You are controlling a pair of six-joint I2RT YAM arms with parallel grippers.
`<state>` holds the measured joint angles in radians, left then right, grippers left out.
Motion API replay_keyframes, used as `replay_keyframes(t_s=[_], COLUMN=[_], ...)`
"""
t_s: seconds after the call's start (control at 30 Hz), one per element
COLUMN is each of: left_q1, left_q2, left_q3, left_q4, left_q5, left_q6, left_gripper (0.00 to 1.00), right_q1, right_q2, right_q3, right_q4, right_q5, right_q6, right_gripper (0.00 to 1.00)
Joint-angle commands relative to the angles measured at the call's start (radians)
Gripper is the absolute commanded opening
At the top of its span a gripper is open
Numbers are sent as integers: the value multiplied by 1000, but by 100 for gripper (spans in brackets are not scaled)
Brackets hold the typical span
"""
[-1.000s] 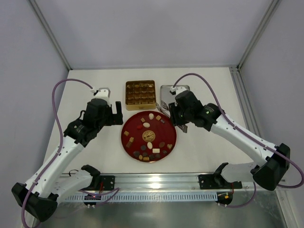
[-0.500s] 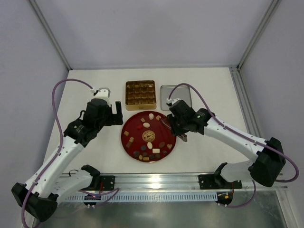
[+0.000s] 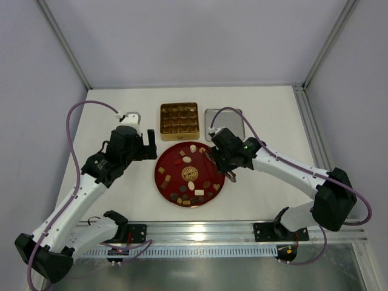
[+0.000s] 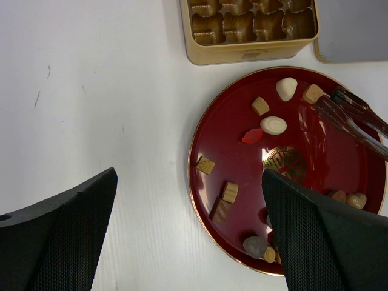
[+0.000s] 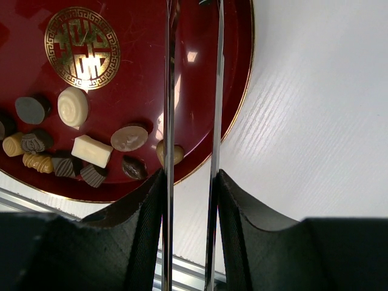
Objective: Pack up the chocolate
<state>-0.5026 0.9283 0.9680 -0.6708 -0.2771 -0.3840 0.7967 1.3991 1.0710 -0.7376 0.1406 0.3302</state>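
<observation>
Steel tongs (image 5: 168, 91) in grip of right pincer (image 5: 190, 182) over red plate (image 5: 133, 91) — perhaps touching; left pincer (image 4: 189, 182) agape, empty.

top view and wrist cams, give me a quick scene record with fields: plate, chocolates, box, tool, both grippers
plate: red plate, round, just in front of the gold box
chocolates: chocolates scattered on the plate in dark, tan and cream, most along its near edge
box: gold box, gridded, lid off; contents unclear
tray: grey tray right of the box
tool: tongs reaching over the plate's right side
left gripper: left gripper open, empty, above the table left of the plate
right gripper: right gripper closed on the tongs
</observation>
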Motion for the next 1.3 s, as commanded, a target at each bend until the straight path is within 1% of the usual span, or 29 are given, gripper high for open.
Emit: replay_keyframes(t_s=[0.0,0.07,0.1,0.13,0.33,0.4,0.63,1.07,1.27], left_q1=[3,3,1,1,3,3,1,1,1], left_q2=[-9,-9,-11,-13,-14,-13,-13,-13,-13], left_q3=[0,0,-2,-2,-2,-2,0,0,-2], left_q4=[22,23,23,23,22,23,23,23,22], left_q5=[-8,-8,-8,-8,-8,-8,-7,-5,-2], left_q6=[7,5,5,5,5,4,4,2,0], left_gripper=[100,100,100,99,100,100,100,100,100], right_q1=[6,4,4,6,6,6,4,7,7], right_q2=[8,6,6,5,3,1,-17,-95,-115], right_q3=[35,35,37,37,35,37,47,61,75], right_q4=[30,27,24,23,18,15,-5,-72,-79], right_q5=[19,20,20,19,13,11,8,-13,-19], right_q6=[-16,-16,-16,-16,-13,-10,-8,-2,4], right_gripper=[40,40,36,35,34,31,27,27,27])
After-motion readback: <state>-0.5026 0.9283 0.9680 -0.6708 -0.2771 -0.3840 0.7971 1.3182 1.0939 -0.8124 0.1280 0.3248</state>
